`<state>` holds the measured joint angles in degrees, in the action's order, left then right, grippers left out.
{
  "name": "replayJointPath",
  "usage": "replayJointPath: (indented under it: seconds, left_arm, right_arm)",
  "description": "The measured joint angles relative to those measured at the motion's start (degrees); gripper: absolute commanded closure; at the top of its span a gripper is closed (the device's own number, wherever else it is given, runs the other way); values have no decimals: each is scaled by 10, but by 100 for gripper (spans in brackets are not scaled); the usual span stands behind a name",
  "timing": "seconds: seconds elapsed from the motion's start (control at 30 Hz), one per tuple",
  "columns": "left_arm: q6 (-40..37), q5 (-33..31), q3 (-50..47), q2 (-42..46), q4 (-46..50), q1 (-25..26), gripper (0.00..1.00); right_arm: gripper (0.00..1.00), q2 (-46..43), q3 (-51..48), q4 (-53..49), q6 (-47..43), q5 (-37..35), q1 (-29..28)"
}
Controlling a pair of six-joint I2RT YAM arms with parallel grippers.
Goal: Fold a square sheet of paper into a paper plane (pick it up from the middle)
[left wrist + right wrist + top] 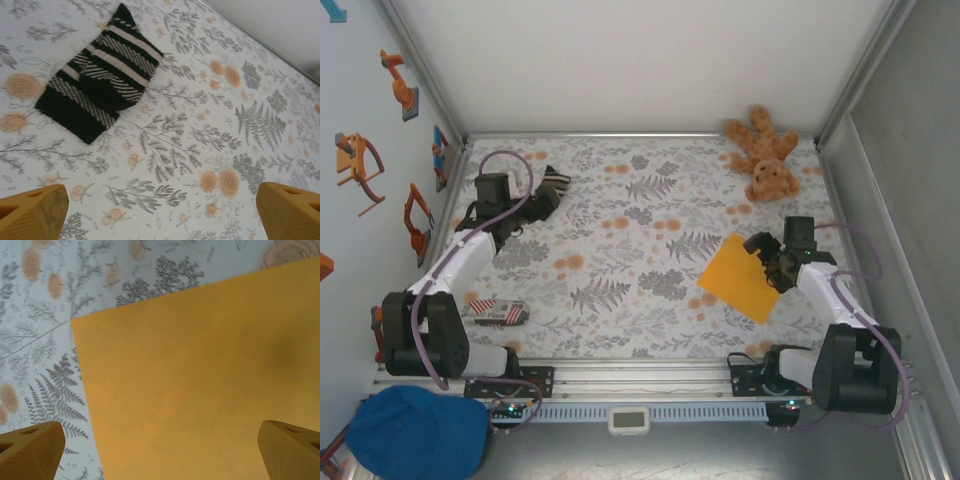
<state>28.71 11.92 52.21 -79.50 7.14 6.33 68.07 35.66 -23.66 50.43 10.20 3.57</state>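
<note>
Right gripper (160, 451): jaws spread wide, gripping nothing. The square sheet of paper (200, 375) lies flat below and between them, one corner ahead-left; contact cannot be told. Left gripper (160, 212): jaws wide apart, empty; striped sock (100, 75) ahead-left.

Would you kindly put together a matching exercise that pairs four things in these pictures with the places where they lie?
Things:
1. sheet of paper
2. teddy bear
3. striped sock
4. blue cap

Places:
A. far right corner of the table
B. off the table, at the near left
C. below the open right hand
D. far left of the table, ahead of the open left hand

Pairs: 1-C, 2-A, 3-D, 4-B.
</note>
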Motion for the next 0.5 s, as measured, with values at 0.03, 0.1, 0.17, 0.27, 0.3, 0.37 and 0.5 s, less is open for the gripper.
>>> replayJointPath:
  seconds: [0.03, 0.1, 0.17, 0.27, 0.3, 0.37, 0.5]
  left_arm:
    - [2, 9, 2, -5, -4, 0, 4]
    - [5, 24, 2, -12, -13, 0, 4]
    - [8, 35, 3, -19, -22, 0, 4]
    - [12, 48, 6, -33, -29, 0, 4]
    - [13, 52, 9, -40, -30, 0, 4]
    - [15, 57, 15, -52, -33, 1, 4]
    - [18, 62, 20, -63, -33, 3, 4]
  right_arm:
    - [3, 3, -4, 3, 6, -2, 0]
    - [3, 14, -5, 15, 13, -4, 0]
    - [3, 30, -5, 31, 17, -3, 0]
    - [4, 62, -3, 51, 21, -3, -1]
    - [4, 75, -1, 56, 21, -2, -2]
    - [4, 100, 5, 63, 22, -1, -7]
    - [4, 130, 32, 72, 22, -2, -32]
